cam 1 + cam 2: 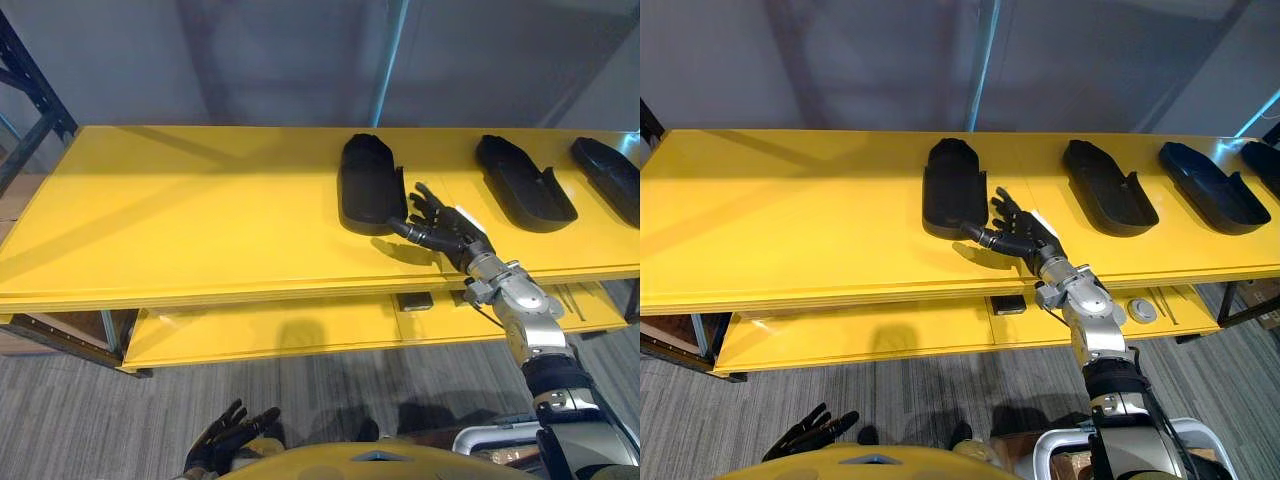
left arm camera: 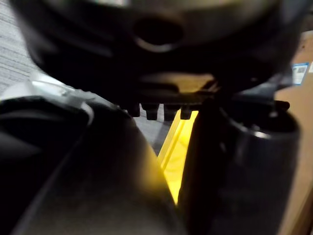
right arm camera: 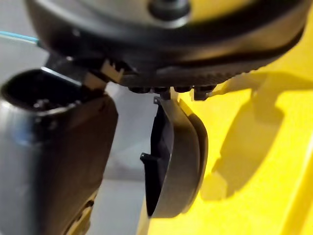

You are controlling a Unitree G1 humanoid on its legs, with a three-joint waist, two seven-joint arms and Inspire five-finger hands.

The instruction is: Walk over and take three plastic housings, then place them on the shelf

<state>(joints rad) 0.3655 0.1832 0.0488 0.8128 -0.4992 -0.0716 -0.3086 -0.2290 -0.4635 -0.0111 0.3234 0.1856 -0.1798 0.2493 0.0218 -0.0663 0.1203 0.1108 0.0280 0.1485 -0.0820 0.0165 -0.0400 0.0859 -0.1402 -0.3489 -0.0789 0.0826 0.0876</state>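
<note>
Right hand [image 1: 1018,228], wide open and empty, just beside the leftmost housing [image 1: 954,188]: apparently just let go of it; next, draw away from it.

Four black plastic housings lie flat on the yellow shelf [image 1: 790,220], each long and shaped like a shallow scoop. The first housing [image 1: 954,190] is just beside the thumb of the right robot hand [image 1: 1025,232]. The second, third and fourth housings lie farther off on the hand's other side.

The right arm reaches forward and up, nearly straight, its right hand [image 1: 1022,228] flat with fingers spread and extended. The left hand [image 1: 808,433] hangs low, fingers loosely extended.
</note>
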